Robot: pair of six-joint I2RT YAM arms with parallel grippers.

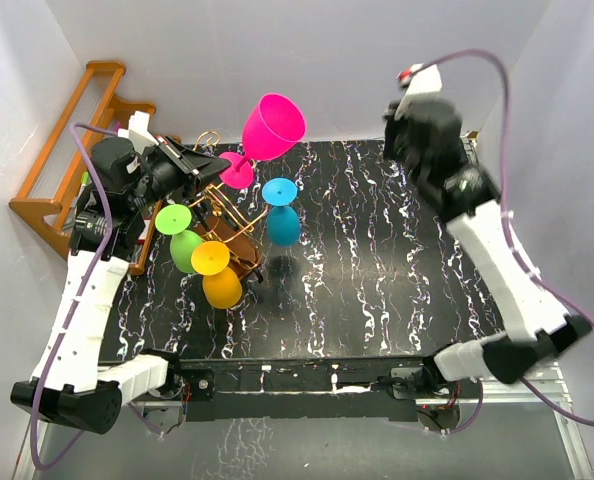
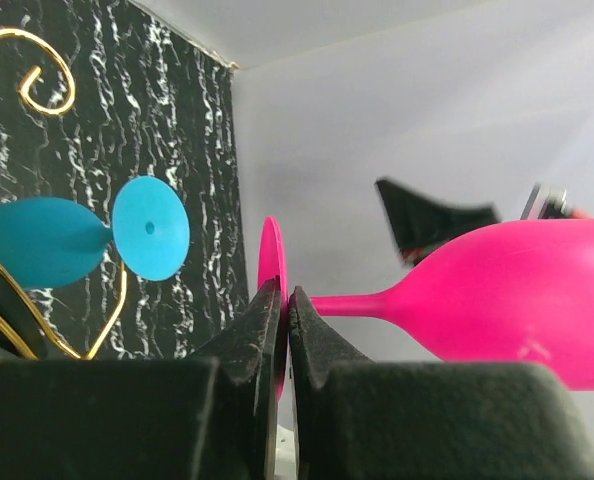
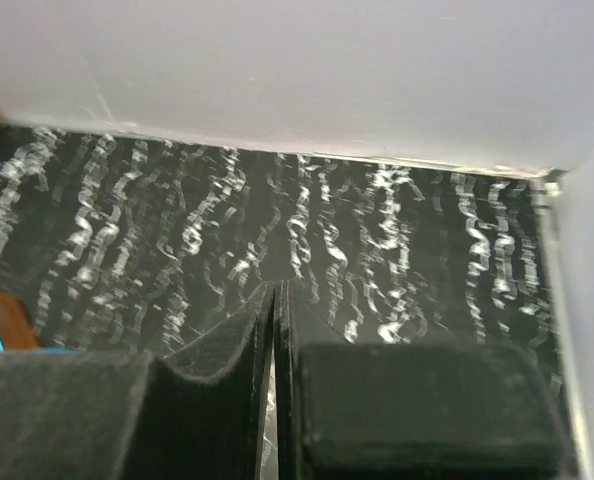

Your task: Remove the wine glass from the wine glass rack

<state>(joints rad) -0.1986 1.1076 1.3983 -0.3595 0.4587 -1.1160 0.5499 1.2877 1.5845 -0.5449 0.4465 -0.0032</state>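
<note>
- We judge the step in hand to be the lift-away: the left gripper [image 2: 280, 296] pinches the round foot of the bright pink plastic wine glass [image 1: 273, 126], fingers pressed on its edge.
- The glass is tilted in the air above the gold-copper wire rack [image 1: 235, 228], and its foot looks free of the wire.
- The right gripper [image 3: 275, 290] hovers far off, its fingers pressed together with nothing between them.
- Next, we think, the glass needs to be let go by the left gripper, close to where it is now.

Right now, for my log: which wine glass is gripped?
The pink wine glass: the left gripper pinches its foot; blue glass, green glass and orange glass hang ungripped.
</note>
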